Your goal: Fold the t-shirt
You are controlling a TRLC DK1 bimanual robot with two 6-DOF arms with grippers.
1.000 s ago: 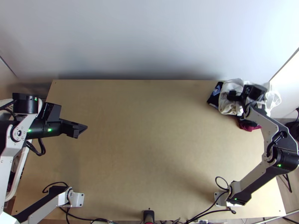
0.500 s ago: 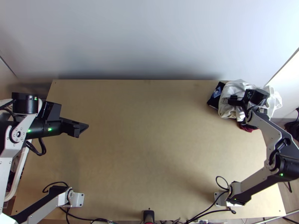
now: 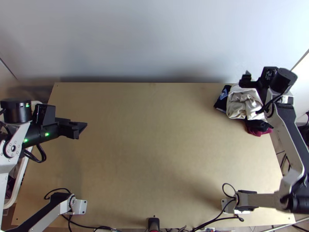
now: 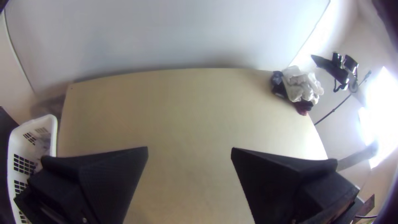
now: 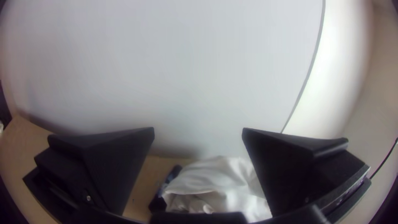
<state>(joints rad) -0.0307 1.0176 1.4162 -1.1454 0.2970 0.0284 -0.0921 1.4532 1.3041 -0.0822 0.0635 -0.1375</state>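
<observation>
Presumed t-shirt (image 3: 241, 105), pale, bunched: far right corner of counter (image 3: 154, 139), below right end effector (image 5: 198, 130), the nearer one, parted, empty. Left end effector (image 4: 189, 151): likewise released, over counter's left side.

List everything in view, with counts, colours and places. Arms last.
Table: 1, light wood, centre
Wall: 1, pale grey, behind table
White cloth: 1, white, bunched, far right corner
Navy cloth: 1, dark with light print, left of the white cloth
Black cloth: 1, black, near side of pile
Maroon cloth: 1, maroon, nearest edge of pile
Basket: 1, white, off table's left edge
Cables: several, black, around arm bases
Arms: 2, silver-grey and black, left and right
Left claw: 1, black, open, left side
Right claw: 1, black, open, above pile's far side
</observation>
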